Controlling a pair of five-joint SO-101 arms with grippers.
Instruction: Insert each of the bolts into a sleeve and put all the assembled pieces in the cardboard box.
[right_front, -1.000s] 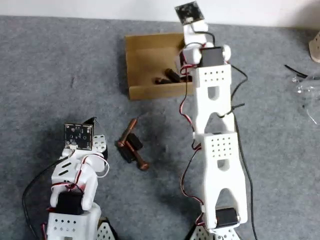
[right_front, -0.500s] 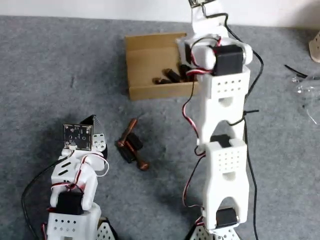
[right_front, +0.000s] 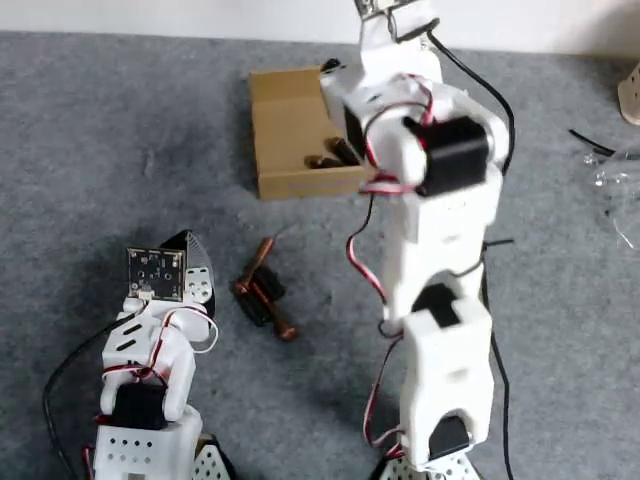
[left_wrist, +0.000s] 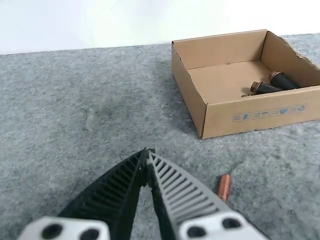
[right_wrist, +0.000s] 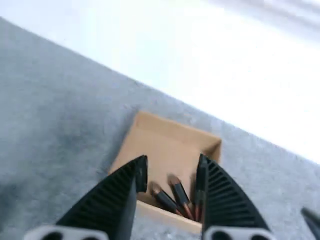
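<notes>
The cardboard box stands at the back of the grey mat and holds several black sleeves with copper bolt heads. My right arm rises over the box. Its gripper hangs open and empty high above the box, with the assembled pieces below. A loose copper bolt, a second bolt and black sleeves lie together mid-mat. My left gripper is shut and empty, just left of that cluster. The left wrist view shows its tips, a bolt end and the box.
Clear plastic and a black cable lie at the right edge. A white wall runs behind the mat. Bare grey mat stretches left of the box and between the arms.
My right arm has lifted out of the box and swung up and slightly left, with its gripper now high above it. The left arm and the loose pieces have not moved.
</notes>
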